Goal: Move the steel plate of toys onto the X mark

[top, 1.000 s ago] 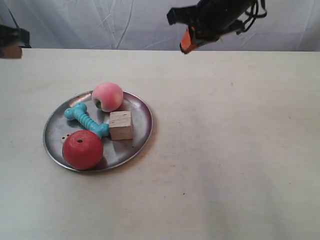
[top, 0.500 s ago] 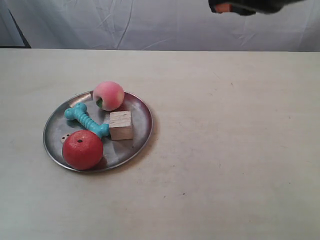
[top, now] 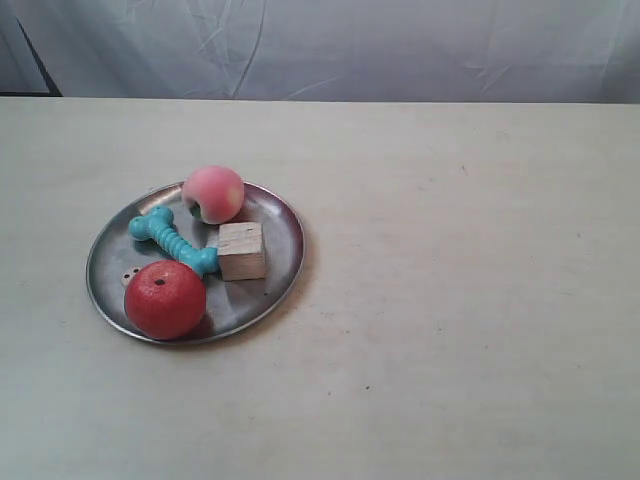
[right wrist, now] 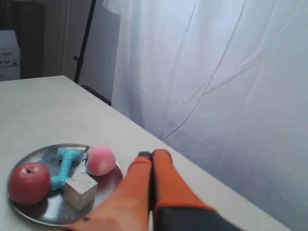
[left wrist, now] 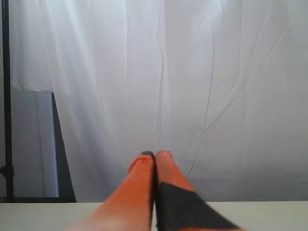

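The steel plate (top: pixel 110 262) rests on the table at the exterior view's left. It holds the pink peach (top: pixel 214 193), turquoise bone (top: pixel 172 241), wooden cube (top: pixel 242 250) and red apple (top: pixel 165 299). Neither arm shows in the exterior view. My right gripper (right wrist: pixel 152 155) is shut and empty, raised above the table beside the plate (right wrist: pixel 45 209), where the apple (right wrist: pixel 29 183), bone (right wrist: pixel 65 166), peach (right wrist: pixel 100 160) and cube (right wrist: pixel 81 190) lie. My left gripper (left wrist: pixel 155 154) is shut with nothing in it and points at the white curtain. I cannot make out the X mark anywhere.
A white curtain (top: pixel 330 45) hangs behind the table's far edge. A dark stand (right wrist: pixel 84 45) rises beyond the table corner in the right wrist view. Faint dark specks (top: pixel 368 388) dot the pale tabletop (top: pixel 470 300).
The arm at the exterior view's top right rose and left the frame. The arm at its left edge also went out of view. The plate stayed put.
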Available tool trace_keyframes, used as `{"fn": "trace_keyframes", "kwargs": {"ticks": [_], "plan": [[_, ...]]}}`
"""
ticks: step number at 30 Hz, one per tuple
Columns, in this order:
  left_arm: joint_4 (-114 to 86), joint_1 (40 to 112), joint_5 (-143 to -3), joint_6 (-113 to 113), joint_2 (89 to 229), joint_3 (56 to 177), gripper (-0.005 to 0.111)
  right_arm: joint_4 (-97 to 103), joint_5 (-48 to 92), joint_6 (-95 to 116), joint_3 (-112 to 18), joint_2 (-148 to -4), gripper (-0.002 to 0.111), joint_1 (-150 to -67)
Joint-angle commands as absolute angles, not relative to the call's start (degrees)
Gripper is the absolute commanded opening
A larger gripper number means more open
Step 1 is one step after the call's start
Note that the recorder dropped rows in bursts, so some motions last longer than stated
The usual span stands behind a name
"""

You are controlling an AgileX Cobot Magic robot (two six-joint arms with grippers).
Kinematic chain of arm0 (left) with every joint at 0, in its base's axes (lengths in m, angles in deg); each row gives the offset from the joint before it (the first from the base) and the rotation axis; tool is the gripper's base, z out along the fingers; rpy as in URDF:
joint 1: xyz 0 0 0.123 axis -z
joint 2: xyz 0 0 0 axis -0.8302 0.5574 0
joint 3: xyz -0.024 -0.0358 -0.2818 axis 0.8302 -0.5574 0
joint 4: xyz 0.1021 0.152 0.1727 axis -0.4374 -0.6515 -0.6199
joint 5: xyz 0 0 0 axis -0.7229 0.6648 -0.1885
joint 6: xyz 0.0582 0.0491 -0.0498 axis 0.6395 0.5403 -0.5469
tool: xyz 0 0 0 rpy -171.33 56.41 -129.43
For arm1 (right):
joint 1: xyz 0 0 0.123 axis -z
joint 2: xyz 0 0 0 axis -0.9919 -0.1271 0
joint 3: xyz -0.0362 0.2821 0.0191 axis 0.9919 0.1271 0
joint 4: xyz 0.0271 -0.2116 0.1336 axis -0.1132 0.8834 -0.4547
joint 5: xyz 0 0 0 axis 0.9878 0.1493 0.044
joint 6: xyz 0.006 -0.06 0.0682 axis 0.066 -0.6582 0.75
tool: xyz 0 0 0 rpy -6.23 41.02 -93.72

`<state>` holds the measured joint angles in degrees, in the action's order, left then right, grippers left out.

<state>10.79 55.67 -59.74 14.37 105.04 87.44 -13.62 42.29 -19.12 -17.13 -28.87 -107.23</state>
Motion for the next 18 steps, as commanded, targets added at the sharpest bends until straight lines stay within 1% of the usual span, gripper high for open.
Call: {"fn": "trace_keyframes", "kwargs": {"ticks": [1,5,9,18], "plan": [[12.6,55.7,-59.2,14.3,104.7,86.6,0.0,-9.3,44.5,-19.0,-13.6,-22.9,-0.001,-107.4],[12.5,55.7,-59.3,14.3,104.7,86.6,0.0,-12.4,56.5,-19.0,-13.0,-20.8,-0.001,-107.4],[12.5,55.7,-59.0,14.3,104.7,86.6,0.0,-16.2,63.9,-19.0,-13.0,-20.5,-0.001,-107.4],[13.5,55.7,-55.8,14.3,104.7,86.6,0.0,-17.8,65.7,-19.0,-13.0,-20.0,-0.001,-107.4]]}}
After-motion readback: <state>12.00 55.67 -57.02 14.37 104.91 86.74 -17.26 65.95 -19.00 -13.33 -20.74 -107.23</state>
